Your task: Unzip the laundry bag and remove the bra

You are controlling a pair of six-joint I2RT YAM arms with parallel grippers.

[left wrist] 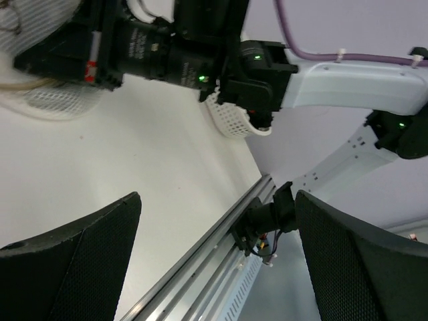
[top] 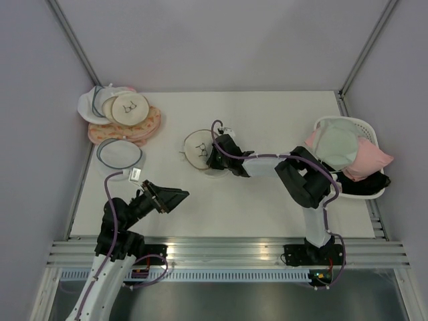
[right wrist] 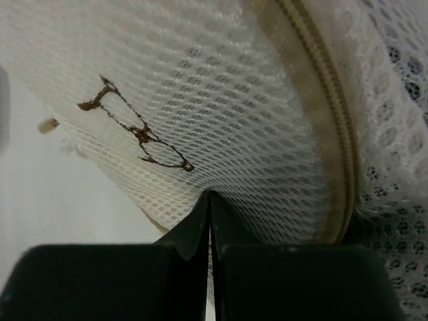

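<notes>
The laundry bag (top: 196,147), a cream mesh pouch with a tan zipper rim (right wrist: 329,114) and a dark bra outline (right wrist: 134,127), lies at mid-table. My right gripper (top: 214,157) is at its right edge. In the right wrist view the mesh (right wrist: 234,100) fills the frame and the gripper (right wrist: 210,200) is shut, pinching a fold of it just left of the zipper. My left gripper (top: 175,198) hovers open and empty over the near left of the table, its jaws wide apart in the left wrist view (left wrist: 217,197). The bra is hidden.
A pile of pink, white and cream pouches (top: 124,114) lies at the back left, with a flat white disc with a grey-blue rim (top: 120,152) in front of it. A white basket (top: 367,127) with pale green and pink garments stands at the right. A metal rail (top: 227,251) runs along the near edge.
</notes>
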